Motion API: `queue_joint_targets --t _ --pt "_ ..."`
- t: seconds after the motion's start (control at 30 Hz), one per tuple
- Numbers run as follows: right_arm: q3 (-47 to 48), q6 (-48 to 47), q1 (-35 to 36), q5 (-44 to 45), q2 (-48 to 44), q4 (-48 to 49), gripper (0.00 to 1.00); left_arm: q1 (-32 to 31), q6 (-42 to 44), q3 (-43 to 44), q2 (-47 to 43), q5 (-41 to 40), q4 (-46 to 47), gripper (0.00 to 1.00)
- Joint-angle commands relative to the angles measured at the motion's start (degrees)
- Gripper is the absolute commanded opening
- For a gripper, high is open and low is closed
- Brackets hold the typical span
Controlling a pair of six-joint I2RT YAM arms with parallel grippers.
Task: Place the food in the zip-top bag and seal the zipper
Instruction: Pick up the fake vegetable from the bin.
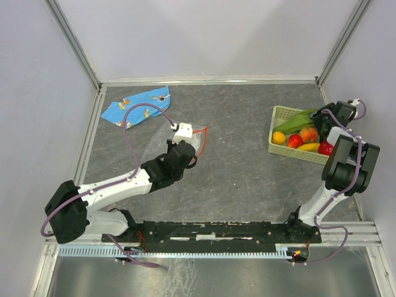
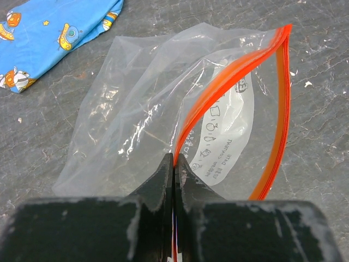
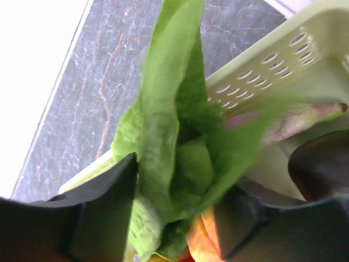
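The clear zip-top bag (image 2: pixel 142 98) lies on the dark table with its mouth gaping. Its red-orange zipper (image 2: pixel 218 82) curves in an open loop. My left gripper (image 2: pixel 175 161) is shut on the near lip of that zipper; from above it sits at the bag (image 1: pixel 185 135). The food lies in a pale green basket (image 1: pixel 281 111) at the right: a long green leaf (image 1: pixel 297 119), an orange (image 1: pixel 279 137), a peach (image 1: pixel 308 133), a red fruit (image 1: pixel 295 141) and a banana (image 1: pixel 309 147). My right gripper (image 3: pixel 177 185) is down in the basket, jaws apart with the leaf (image 3: pixel 163 109) between them.
A blue cloth with orange prints (image 1: pixel 139 105) lies at the back left, just beyond the bag. The basket wall (image 3: pixel 262 71) rises close behind the right fingers. Metal frame rails border the table on both sides and at the back.
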Motion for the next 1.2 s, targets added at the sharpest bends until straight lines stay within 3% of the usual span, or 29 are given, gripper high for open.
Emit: queue_joint_targets --t 0.0,0.2,0.43,0.9,1.17 --pt "-1.9 0.3 -0.5 -3.9 -2.6 6.5 0.53 0.3 0.7 0.3 0.1 -0.3 2.5 0.03" --pt "-4.6 -0.8 -0.5 -4.3 -7.5 7.7 0.24 0.7 -0.7 0.3 -0.7 0.8 2.1 0.03" --pt "-9.6 0.3 -0.3 -5.9 -15.0 11.4 0.09 1.7 -3.0 0.6 -1.7 3.4 2.1 0.03" --pt "-20.3 2.5 2.9 -5.7 -29.4 21.5 0.02 3.3 -6.2 4.3 -0.7 7.5 0.2 0.03" --pt "-23.2 3.6 10.1 -4.5 -38.2 24.0 0.02 4.6 -8.7 6.6 0.1 11.4 -1.2 0.03"
